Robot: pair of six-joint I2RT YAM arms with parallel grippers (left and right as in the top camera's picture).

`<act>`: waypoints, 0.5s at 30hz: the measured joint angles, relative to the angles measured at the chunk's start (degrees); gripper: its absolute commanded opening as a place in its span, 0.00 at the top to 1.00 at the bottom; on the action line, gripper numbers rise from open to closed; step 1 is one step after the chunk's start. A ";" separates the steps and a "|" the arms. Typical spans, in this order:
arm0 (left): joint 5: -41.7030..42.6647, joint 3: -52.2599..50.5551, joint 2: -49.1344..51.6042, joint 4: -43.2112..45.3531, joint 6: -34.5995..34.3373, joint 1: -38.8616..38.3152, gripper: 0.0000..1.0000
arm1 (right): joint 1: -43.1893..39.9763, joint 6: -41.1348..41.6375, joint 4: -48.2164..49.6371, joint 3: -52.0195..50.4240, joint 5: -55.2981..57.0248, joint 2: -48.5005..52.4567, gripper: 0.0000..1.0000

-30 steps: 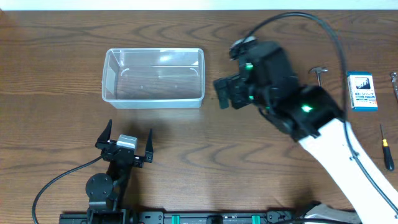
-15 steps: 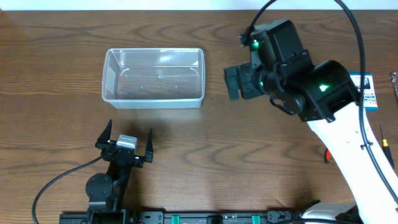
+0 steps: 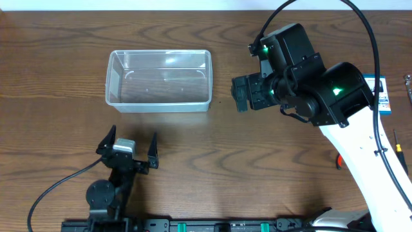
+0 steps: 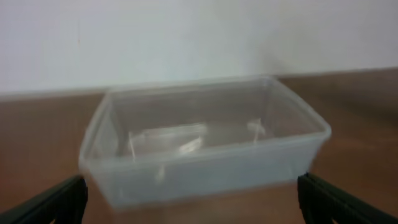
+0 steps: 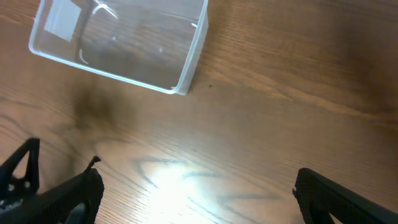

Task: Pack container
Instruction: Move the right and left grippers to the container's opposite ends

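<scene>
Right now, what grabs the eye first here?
The clear container looks empty and sits upper left of centre on the wooden table. The bulky right arm reaches in from the right, its open right gripper just right of the container, touching nothing. The left gripper, open too, sits near the front edge, facing the container.

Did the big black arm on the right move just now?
Yes. The right arm swung rightward, away from the container. In the overhead view, the gap between its jaws and the container's right wall is wider than a second ago.
</scene>
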 measured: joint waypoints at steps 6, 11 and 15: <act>-5.66 16.83 10.34 -14.43 1.66 5.46 0.02 | 0.00 1.99 0.66 0.00 -1.40 0.00 0.01; -13.07 40.68 27.47 -24.96 3.76 12.98 0.02 | 0.00 3.69 2.23 0.00 -2.84 0.00 0.01; -11.96 60.11 41.90 -34.25 4.35 17.40 0.02 | 0.00 4.42 2.89 0.00 -3.17 0.00 0.01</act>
